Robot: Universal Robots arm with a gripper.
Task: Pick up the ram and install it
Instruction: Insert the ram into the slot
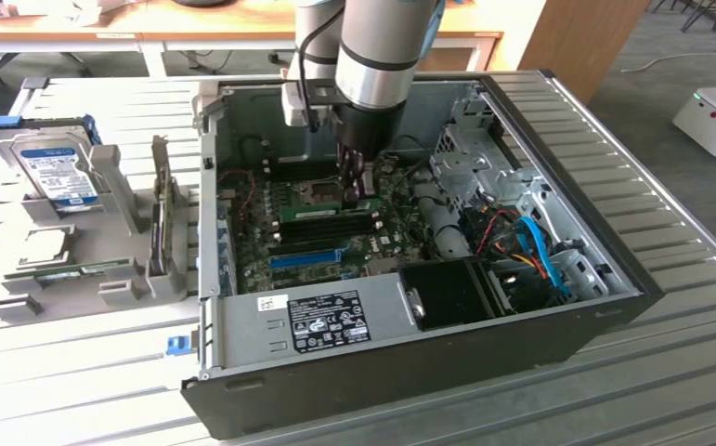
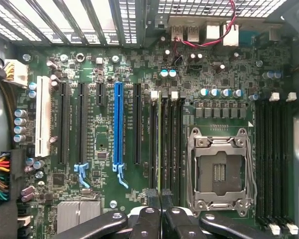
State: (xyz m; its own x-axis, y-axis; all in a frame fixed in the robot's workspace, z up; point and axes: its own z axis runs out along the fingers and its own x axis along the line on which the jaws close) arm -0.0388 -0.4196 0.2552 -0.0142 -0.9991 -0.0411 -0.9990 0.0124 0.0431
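Silver, blue-labelled hard drive [image 1: 60,172] just chilling on the exterior view's left. Inside the open black PC case [image 1: 457,362], the black claw [image 2: 160,198] is clenched on the thin green ram stick [image 2: 160,144], which stands on edge at a black memory slot right beside the silver CPU socket [image 2: 217,172].

Arm [image 1: 376,46] is cut off at the upper edge. Ram [image 2: 160,144] stands edge-on; its faces are hidden in the wrist view. Sticker [image 1: 327,321] text is illegible.
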